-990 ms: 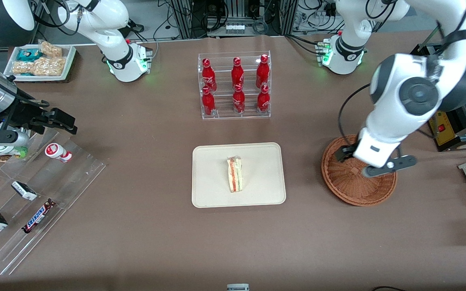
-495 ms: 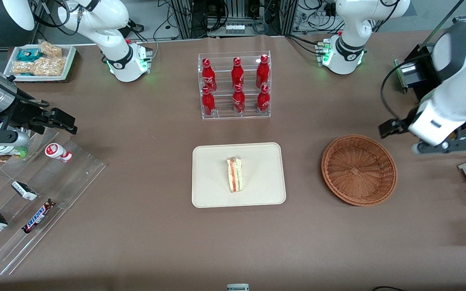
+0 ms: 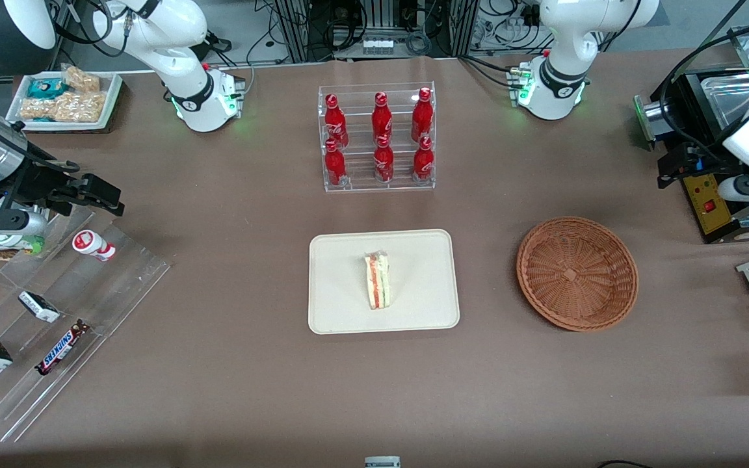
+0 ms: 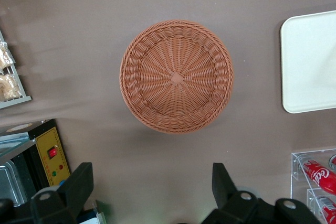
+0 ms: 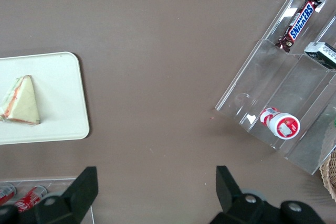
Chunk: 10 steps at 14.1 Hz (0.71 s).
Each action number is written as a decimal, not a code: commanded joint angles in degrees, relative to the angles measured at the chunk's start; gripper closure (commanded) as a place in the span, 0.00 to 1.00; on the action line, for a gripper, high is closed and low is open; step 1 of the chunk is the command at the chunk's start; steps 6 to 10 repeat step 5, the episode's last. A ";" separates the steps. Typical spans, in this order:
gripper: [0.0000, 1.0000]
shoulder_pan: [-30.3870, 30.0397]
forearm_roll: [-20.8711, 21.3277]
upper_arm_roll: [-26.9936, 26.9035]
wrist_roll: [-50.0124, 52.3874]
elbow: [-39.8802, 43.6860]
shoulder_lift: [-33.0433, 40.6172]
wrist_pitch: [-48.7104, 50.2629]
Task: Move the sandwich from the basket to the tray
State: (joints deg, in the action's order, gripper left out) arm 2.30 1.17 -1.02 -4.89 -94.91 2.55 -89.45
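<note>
The sandwich (image 3: 378, 281) lies on the tray (image 3: 342, 312), at about the tray's middle in the front view, with its filling edge facing 9 o'clock. In the right wrist view the sandwich (image 5: 21, 100) shows as a pale wedge on the tray (image 5: 63, 124), clear of the rim.

The tray sits near the centre of the table (image 3: 251, 390). At 12 o'clock from it stands a clear rack (image 3: 378, 182) holding six red bottles (image 3: 381, 117), well apart from the tray.

The basket (image 3: 577, 273) rests at 3 o'clock from the tray in the front view, apart from it, with bare tabletop between. In the left wrist view the basket (image 4: 176, 76) holds nothing; only its woven floor and wall show. A corner of the tray (image 4: 310, 61) also shows in this view.

The gripper (image 3: 706, 174) is at about 1 o'clock from the basket in the front view, well apart from it, raised above the table toward the working arm's end and beside a black box (image 3: 706, 201) with a yellow panel. In the left wrist view the gripper (image 4: 152, 187) has its two fingers (image 4: 79, 187) spread wide, with nothing between them.
</note>
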 commanded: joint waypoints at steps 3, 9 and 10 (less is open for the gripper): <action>0.00 -0.01 -0.82 0.32 -1.17 0.69 -1.14 0.77; 0.00 -0.01 -0.81 0.32 -1.17 0.26 -1.23 0.86; 0.00 -0.01 -0.81 0.32 -1.17 0.26 -1.23 0.86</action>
